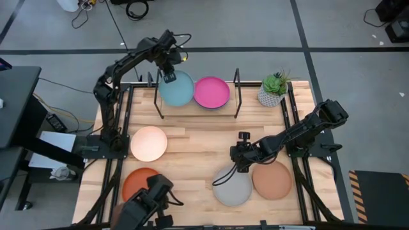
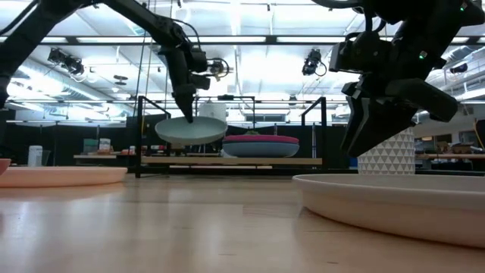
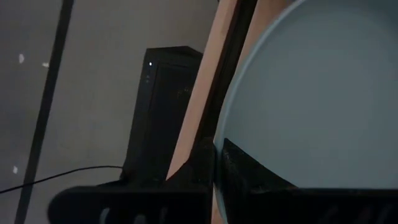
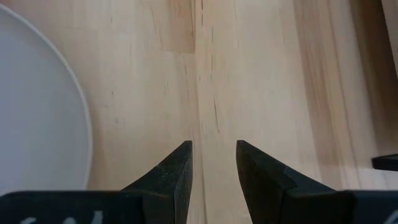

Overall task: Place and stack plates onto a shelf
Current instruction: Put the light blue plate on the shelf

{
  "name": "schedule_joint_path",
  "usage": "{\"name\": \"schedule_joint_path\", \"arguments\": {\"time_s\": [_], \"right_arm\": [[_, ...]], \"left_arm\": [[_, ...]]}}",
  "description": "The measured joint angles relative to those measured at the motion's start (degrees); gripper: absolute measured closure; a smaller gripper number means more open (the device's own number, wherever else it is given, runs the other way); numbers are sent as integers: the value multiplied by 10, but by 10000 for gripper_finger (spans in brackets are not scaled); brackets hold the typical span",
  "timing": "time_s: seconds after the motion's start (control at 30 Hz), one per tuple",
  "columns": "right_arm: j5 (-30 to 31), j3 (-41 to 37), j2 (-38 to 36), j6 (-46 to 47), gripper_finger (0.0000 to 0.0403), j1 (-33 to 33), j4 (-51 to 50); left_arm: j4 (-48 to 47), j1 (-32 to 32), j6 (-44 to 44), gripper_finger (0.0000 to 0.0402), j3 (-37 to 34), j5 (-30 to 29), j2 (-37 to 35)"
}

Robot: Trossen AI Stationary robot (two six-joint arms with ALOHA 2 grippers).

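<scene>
The left gripper [image 1: 169, 76], near the top centre of the overhead frame, is pinching the rim of the light blue plate [image 1: 177, 88] and holding it over the left half of the shelf [image 1: 225, 106]. In the low view the plate is hanging clear above the board, tilted slightly. The pink plate [image 1: 211, 92] is sitting on the shelf just beside it, apparently on a darker plate.

I judge the main risk to be that edge-only hold: the plate could be swinging or slipping as it is lowered, knocking the pink one or a black upright [image 1: 157, 96].

The right gripper [image 1: 242, 161] is hovering, fingers parted and holding nothing, over bare desk beside the grey plate [image 1: 232, 185] in the lower middle of the frame, next to the brown plate [image 1: 272, 178]. Coming down off the rim, it could be pushing the plate across the desk [image 1: 198, 144].

The cream plate [image 1: 149, 143] is lying at left; the orange plate [image 1: 138, 183] is partly covered by dark equipment. The wrist view is hiding the left fingertips' contact.
</scene>
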Motion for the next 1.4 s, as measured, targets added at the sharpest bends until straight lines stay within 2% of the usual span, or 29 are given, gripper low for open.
{"name": "schedule_joint_path", "arguments": {"time_s": [0.53,1.03,1.2,1.4], "right_arm": [[0,0,0,-1,273,0,2],[3,0,0,-9,273,0,9],[3,0,0,-9,273,0,12],[2,0,0,-8,273,0,12]], "left_arm": [[2,-6,115,383,-1,-3,24],[9,-15,112,382,-1,8,52],[9,-19,100,366,-1,8,52],[9,-25,99,326,-1,7,52]]}}
